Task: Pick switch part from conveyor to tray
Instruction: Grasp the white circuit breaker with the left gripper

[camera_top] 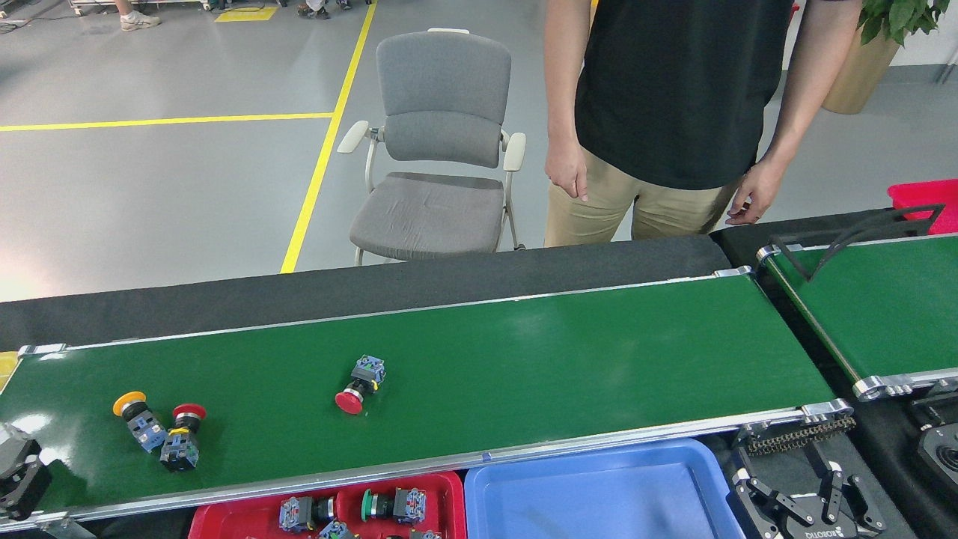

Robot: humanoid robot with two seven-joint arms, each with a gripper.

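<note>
At the bottom right my right gripper [804,509] waits with its fingers spread and nothing in them. The left gripper [21,471] at the left edge is too cropped to tell its state. The red tray [456,486] sits under the conveyor [599,359] rail for short drops. Mid-belt lies a red switch [358,385], two more [161,434] lower left. A person [673,112] stands beyond.

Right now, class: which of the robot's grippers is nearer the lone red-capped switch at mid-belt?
Left. The left gripper sits at the belt's left end, beyond the paired switches. The right gripper is past the blue tray, farther from the red-capped switch.
</note>
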